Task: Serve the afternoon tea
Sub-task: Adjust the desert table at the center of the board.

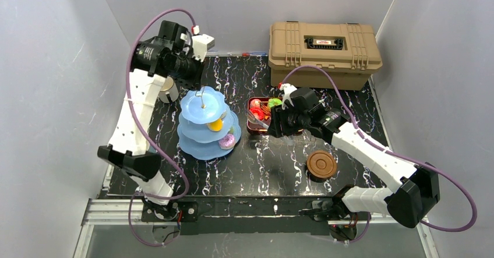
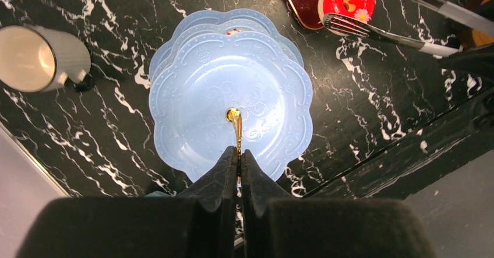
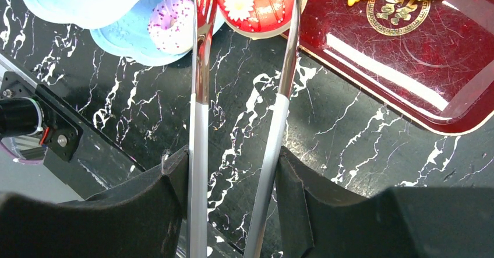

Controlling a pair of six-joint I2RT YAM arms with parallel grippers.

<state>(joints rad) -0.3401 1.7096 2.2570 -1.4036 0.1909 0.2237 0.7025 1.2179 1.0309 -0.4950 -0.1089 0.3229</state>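
Note:
The light blue three-tier stand stands left of centre, with a yellow cake and a pink donut on its lower tiers. My left gripper is above it, shut on its thin gold top handle. My right gripper is shut on the metal tongs. The tongs' tips stand on either side of a red donut at the end of the dark red tray. A silvery-beige cup lies left of the stand. Brown saucers sit front right. The white-and-teal cup is mostly hidden behind my left arm.
A tan plastic case stands at the back right. More toy cakes lie in the dark red tray. Grey walls close in the table on the left, the back and the right.

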